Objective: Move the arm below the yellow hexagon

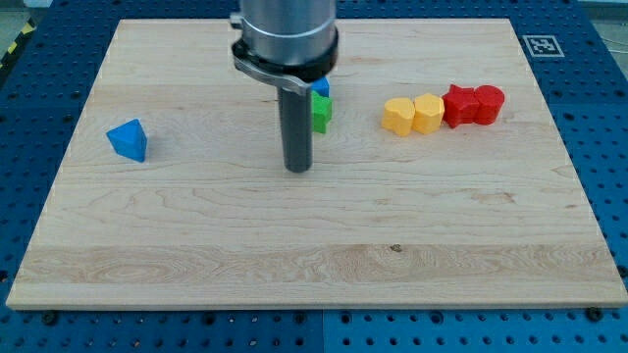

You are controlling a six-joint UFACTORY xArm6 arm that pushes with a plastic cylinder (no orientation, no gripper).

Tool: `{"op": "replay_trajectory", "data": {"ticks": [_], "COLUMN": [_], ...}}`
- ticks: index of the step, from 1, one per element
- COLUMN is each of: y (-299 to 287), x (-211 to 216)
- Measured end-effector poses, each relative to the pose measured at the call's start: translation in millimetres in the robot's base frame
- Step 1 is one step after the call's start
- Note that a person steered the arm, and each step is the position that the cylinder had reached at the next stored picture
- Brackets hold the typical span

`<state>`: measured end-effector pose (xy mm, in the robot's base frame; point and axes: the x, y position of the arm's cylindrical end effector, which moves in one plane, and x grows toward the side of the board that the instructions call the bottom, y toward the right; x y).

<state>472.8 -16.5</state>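
Two yellow blocks sit side by side right of centre: the left yellow block (398,116) and the right yellow block (428,113), which looks like the hexagon. My tip (298,168) rests on the board to the left of both and lower in the view, well apart from them. A green block (321,112) and a blue block (321,87) sit just right of the rod, partly hidden behind it.
Two red blocks (458,105) (489,103) touch the yellow pair on its right. A blue triangular block (129,139) lies at the view's left. The wooden board (314,255) lies on a blue perforated table, with a marker tag (540,44) at its top right corner.
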Motion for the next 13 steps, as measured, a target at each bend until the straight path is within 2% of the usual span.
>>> {"op": "replay_trajectory", "data": {"ticks": [3, 7, 8, 10, 13], "y": [57, 136, 163, 163, 161], "x": [46, 60, 51, 4, -18]}}
